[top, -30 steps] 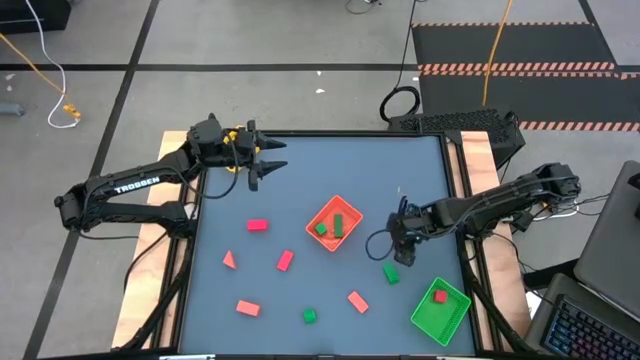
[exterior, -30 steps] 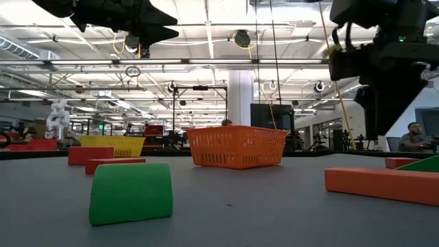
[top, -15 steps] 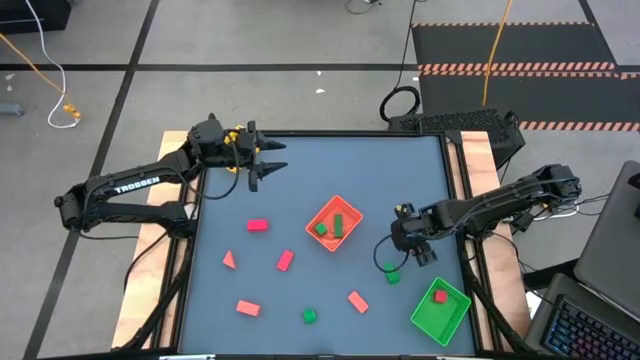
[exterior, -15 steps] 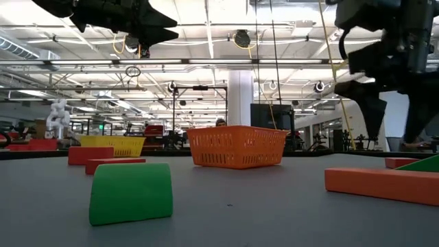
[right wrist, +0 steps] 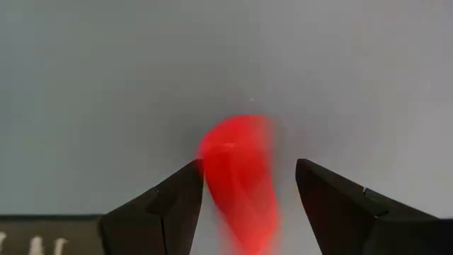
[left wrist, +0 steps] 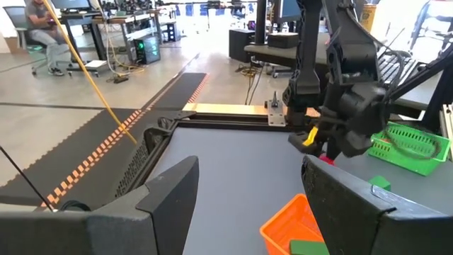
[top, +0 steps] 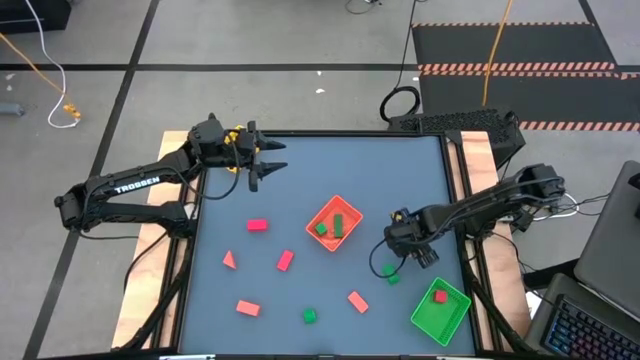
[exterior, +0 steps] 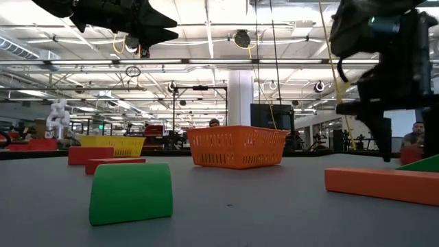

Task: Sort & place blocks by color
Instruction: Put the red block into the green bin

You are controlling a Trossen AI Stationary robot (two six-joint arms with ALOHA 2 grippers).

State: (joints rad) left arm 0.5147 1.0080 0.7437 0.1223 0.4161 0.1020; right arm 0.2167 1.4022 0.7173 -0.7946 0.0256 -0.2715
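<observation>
My right gripper (top: 405, 247) points down at the table's right side, open, with a blurred red block (right wrist: 239, 180) between its two fingers. In the high view the gripper hides that block. A green block (top: 390, 273) lies just nearer. Red blocks (top: 257, 226) (top: 285, 260) (top: 357, 300) and a green one (top: 310, 316) lie scattered on the grey table. The orange tray (top: 345, 238) holds green blocks, and the green tray (top: 448, 318) holds a red block (top: 438, 296). My left gripper (top: 270, 165) hangs open, high over the far left, holding nothing. My right gripper comes at the red block from above, one finger (right wrist: 173, 195) on each side of it. The block is blurred and sits close against that finger. I cannot tell whether either finger touches it.
A yellow basket (exterior: 113, 145) shows far off in the low view. Close to the low camera lie a green block (exterior: 130, 192), an orange-red brick (exterior: 381, 185) and a green wedge (exterior: 426, 165). Wooden rails (top: 480, 160) edge the table. A person (left wrist: 42, 28) sits in the room beyond.
My right gripper has sunk toward the table and rolled about its own axis, and it has stayed open. Its fingers now stand lower, around the red block. The blocks and trays have not moved.
</observation>
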